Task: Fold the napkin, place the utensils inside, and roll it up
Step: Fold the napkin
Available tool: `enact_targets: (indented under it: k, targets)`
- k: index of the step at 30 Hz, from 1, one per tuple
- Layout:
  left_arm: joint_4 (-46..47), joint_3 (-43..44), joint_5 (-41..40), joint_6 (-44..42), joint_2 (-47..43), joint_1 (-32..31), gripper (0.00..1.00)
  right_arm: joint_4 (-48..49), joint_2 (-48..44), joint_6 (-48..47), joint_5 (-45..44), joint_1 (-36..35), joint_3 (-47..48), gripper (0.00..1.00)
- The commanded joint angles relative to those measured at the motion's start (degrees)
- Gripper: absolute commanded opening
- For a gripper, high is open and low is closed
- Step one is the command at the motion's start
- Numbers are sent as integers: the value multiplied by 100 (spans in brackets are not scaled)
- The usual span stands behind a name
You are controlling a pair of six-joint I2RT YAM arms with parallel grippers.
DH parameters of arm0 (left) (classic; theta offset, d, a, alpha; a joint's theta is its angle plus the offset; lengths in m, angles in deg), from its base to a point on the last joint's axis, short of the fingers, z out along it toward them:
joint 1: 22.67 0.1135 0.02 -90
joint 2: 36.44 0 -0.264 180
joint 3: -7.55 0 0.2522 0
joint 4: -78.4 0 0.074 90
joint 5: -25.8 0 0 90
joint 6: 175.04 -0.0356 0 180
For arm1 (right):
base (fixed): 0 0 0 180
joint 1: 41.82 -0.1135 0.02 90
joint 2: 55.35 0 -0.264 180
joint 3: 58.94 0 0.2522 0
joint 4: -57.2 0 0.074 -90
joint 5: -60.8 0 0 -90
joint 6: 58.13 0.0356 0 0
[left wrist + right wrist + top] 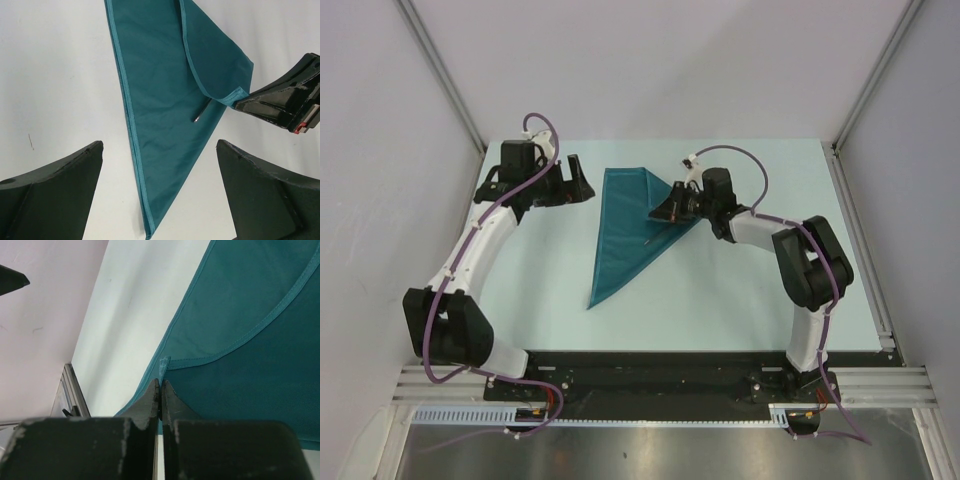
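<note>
The napkin [620, 225] lies on the pale counter [740, 300] near its middle. It is folded into a long triangle, with a short edge toward 12 o'clock and a sharp tip toward 7 o'clock. Its third corner points to 3 o'clock.

The right claw [663, 212] sits over the middle of the napkin with its jaws pressed together. In the right wrist view its fingers [150, 400] meet with no gap, and the hemmed corner of the cloth stands up right at their tips. From the left wrist view the same corner is a loose upper flap, raised off the layer beneath and pinched at the claw's tip.

A thin utensil handle [201, 111] pokes out from under that flap and rests on the lower layer of cloth. The flap covers the rest of it.

The left claw [582, 180] is at about 10 o'clock from the napkin, just beside the long left edge and apart from the cloth. Its jaws are spread wide and hold nothing. Its two dark fingers [55, 195] frame the triangle's tip in its own camera.
</note>
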Motion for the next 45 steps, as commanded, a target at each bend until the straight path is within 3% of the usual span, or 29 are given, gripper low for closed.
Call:
enact_targets:
  k: [1, 3, 5, 6, 7, 10, 14, 22, 28, 45]
  targets:
    - [106, -22, 151, 97, -240, 45, 100, -58, -169, -213, -138, -107, -66, 0]
    - [106, -22, 151, 97, -232, 45, 100, -119, -178, -292, -112, -168, -119, 5]
    - [88, -5, 168, 97, -223, 45, 100, -216, -222, -397, -25, -221, -111, 21]
    - [79, 4, 168, 97, -214, 45, 100, -373, -248, -607, 37, -291, -93, 32]
    - [70, 4, 160, 97, -214, 45, 100, -479, -292, -748, 177, -335, -75, 59]
    - [62, 4, 81, 80, -231, 45, 100, -1198, -625, -1836, -31, -720, 12, 68]
    - [9, 22, -95, 18, -267, 54, 100, -2096, -1003, -3147, -1199, -1564, 4, 68]
    - [0, 30, -96, 9, -302, 160, 100, -1597, -979, -4764, -3914, -3252, -347, 67]
    - [26, 22, -16, 27, -311, 247, 100, -1333, -469, -5565, -4978, -4158, -435, 67]
    - [53, 4, 124, 79, -328, 344, 100, -190, 331, -6550, -5614, -4923, -603, 66]
